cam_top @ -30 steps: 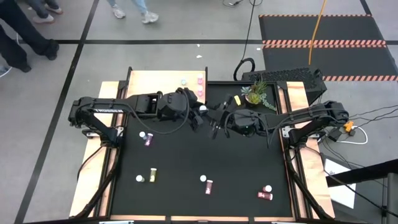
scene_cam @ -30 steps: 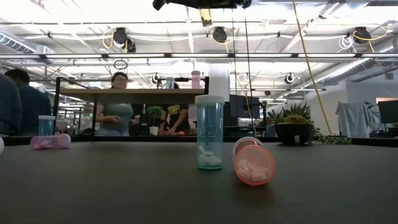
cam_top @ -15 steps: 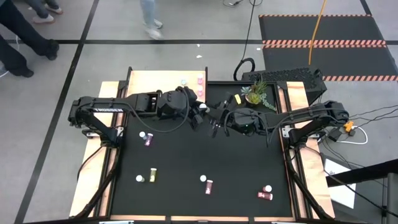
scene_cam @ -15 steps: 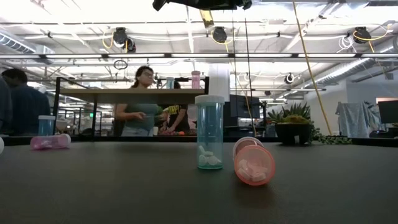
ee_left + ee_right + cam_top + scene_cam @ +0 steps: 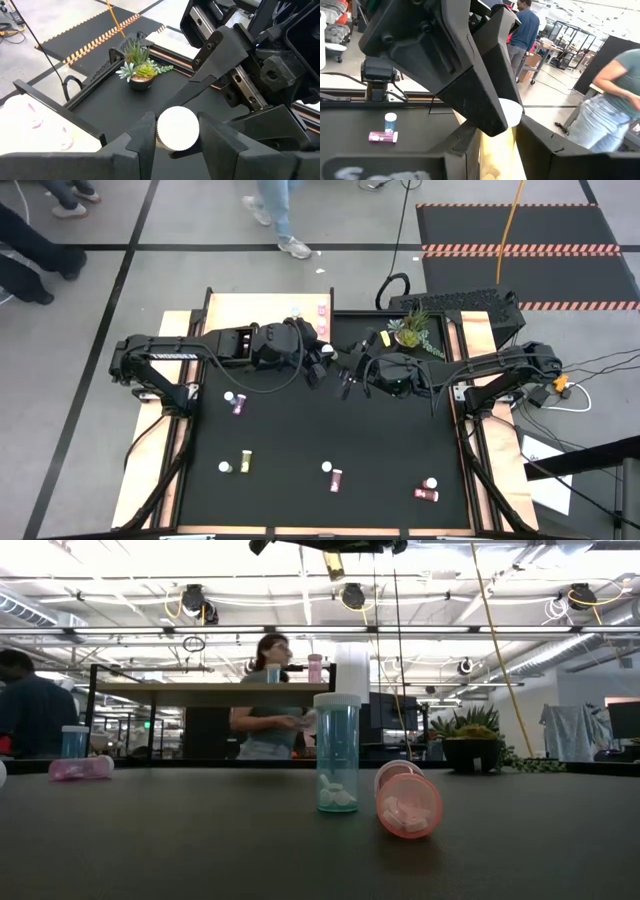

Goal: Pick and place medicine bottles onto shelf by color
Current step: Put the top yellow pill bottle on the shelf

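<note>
The left gripper [image 5: 176, 135] and the right gripper [image 5: 496, 145] meet tip to tip above the back middle of the black table [image 5: 300, 430], just beside the shelf [image 5: 255, 310]. One yellow medicine bottle [image 5: 492, 157] sits between them. The right gripper's fingers are closed partway around its yellow body, and the left gripper's fingers press on either side of its white ribbed cap [image 5: 177, 128], so both have hold of it.

The table holds four pairs of bottles, eight in all:
- a white-capped one [image 5: 228, 396] beside a magenta one [image 5: 238, 406]
- a white-capped one [image 5: 224, 467] beside a yellow one [image 5: 245, 461]
- an upright teal one [image 5: 337, 753] beside a red one lying down [image 5: 407, 805]
- at the front right, a white-capped one [image 5: 430, 482] beside a red one [image 5: 427, 495]

The shelf carries what look like three bottles (one bluish [image 5: 296, 311], two pink [image 5: 321, 309], though they are tiny). One potted succulent [image 5: 408, 330] stands at the back right.

The white lettering on the left arm [image 5: 165, 352] reads TROSSEN.

Two people stand behind the table in the low view.
</note>
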You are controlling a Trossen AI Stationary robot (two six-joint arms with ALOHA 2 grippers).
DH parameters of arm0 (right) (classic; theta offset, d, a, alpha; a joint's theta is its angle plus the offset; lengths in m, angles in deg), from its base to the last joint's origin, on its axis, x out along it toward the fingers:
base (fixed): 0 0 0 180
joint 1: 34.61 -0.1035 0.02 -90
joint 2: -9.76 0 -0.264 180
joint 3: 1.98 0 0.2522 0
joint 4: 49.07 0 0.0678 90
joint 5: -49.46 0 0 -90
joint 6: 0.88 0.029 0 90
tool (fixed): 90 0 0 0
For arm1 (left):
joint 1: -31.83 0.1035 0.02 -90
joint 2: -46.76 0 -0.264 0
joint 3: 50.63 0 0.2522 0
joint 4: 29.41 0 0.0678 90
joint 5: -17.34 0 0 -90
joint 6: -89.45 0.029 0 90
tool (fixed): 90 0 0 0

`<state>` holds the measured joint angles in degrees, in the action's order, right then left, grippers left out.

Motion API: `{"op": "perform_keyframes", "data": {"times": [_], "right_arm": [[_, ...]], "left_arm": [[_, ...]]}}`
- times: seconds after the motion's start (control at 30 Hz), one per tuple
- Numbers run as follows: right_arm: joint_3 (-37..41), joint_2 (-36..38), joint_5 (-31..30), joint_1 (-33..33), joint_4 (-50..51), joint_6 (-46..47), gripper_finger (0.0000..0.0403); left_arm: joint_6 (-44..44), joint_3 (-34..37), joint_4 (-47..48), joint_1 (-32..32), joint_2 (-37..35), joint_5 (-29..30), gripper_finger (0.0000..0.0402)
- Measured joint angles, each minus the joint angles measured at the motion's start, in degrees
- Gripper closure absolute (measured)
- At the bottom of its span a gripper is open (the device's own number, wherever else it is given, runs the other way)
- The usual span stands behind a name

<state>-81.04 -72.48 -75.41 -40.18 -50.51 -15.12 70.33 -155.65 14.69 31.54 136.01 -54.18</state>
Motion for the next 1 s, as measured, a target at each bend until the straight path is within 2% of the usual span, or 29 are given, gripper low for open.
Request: {"op": "perform_keyframes", "data": {"times": [1.0], "right_arm": [[0.0,-0.15,0.26,0.28,-0.81,0.48,0.0298]], "left_arm": [[-0.66,0.02,-0.27,-0.04,0.04,0.2,0.0266]]}}
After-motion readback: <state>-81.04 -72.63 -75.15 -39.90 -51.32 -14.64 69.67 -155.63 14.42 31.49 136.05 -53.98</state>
